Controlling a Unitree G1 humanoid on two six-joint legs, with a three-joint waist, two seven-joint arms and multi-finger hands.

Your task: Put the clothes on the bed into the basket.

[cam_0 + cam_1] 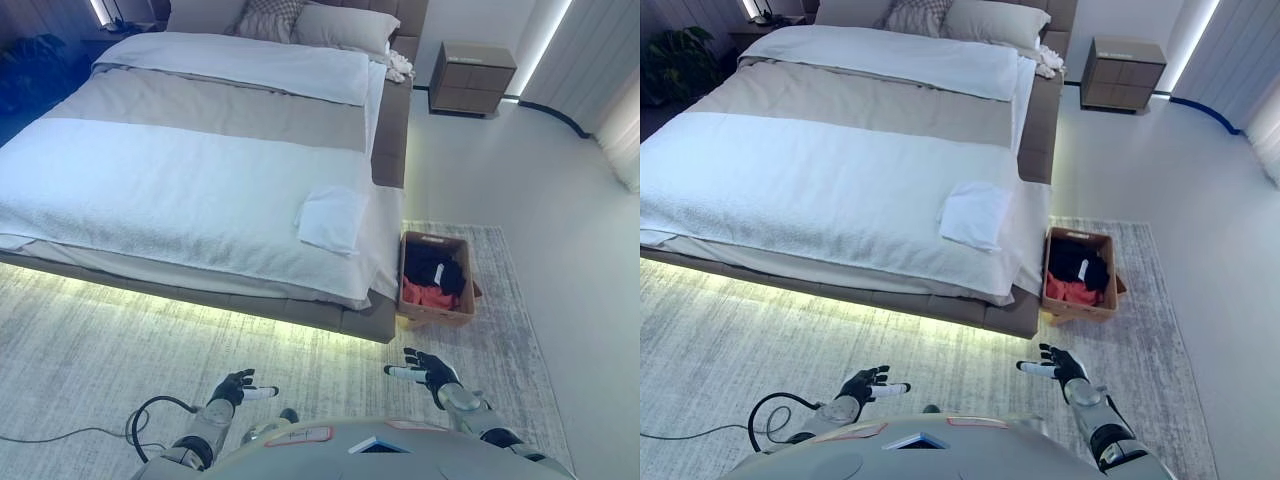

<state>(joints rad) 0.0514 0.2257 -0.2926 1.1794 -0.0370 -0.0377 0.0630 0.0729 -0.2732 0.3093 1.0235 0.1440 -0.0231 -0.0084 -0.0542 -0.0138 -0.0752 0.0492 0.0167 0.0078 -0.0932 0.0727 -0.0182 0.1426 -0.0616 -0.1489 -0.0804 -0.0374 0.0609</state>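
I have both hands low over the rug [120, 330], apart from the bed [200, 170]: left hand [235, 387] and right hand [428, 369] with fingers spread and relaxed, holding nothing. A folded white cloth [332, 218] lies near the bed's right edge. The basket [436, 311] (black and orange-red clothes [432, 278] inside) stands on the floor, touching the bed's corner

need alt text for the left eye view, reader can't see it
A white folded cloth lies at the bed's near corner, beside a floor basket holding black and red clothes. Both robot hands, left and right, hover open and empty.
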